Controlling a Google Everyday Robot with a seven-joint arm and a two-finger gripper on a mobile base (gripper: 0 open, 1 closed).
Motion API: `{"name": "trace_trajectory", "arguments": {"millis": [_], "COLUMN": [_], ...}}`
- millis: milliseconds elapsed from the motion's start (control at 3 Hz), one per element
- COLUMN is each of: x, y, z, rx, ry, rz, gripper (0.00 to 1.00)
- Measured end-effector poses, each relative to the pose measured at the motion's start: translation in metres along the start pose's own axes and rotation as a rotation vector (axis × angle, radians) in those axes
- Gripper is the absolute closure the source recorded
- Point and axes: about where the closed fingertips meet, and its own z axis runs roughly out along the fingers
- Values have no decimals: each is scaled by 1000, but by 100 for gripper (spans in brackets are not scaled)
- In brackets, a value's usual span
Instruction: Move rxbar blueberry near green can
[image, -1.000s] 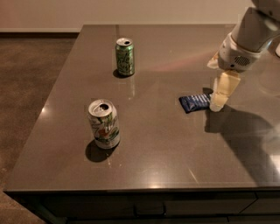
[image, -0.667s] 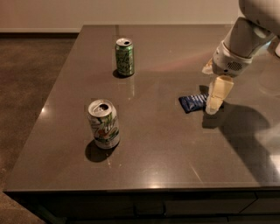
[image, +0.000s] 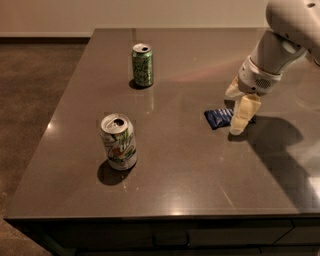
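Our gripper (image: 239, 116) sits at the right end of the bar (image: 218, 118); it does not grip it yet. We should clamp the bar squarely before carrying it toward the green can (image: 142, 65).

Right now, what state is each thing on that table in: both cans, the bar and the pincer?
green can: upright, top opened, far left part of the table.
white can: upright, top opened, near the front left.
rxbar blueberry: lying flat on the right side, not lifted.
pincer: low at the table, right at the bar's right end.
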Motion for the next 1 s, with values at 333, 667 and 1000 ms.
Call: {"name": "trace_trajectory", "arguments": {"millis": [333,667,1000], "x": [1,1,0], "y": [5,7,7], "z": [4,4,2], "rx": [-13,-16,-16], "ry": [-2,0,0], "rz": [-5,-5,-5], "gripper": [39,62,86]}}
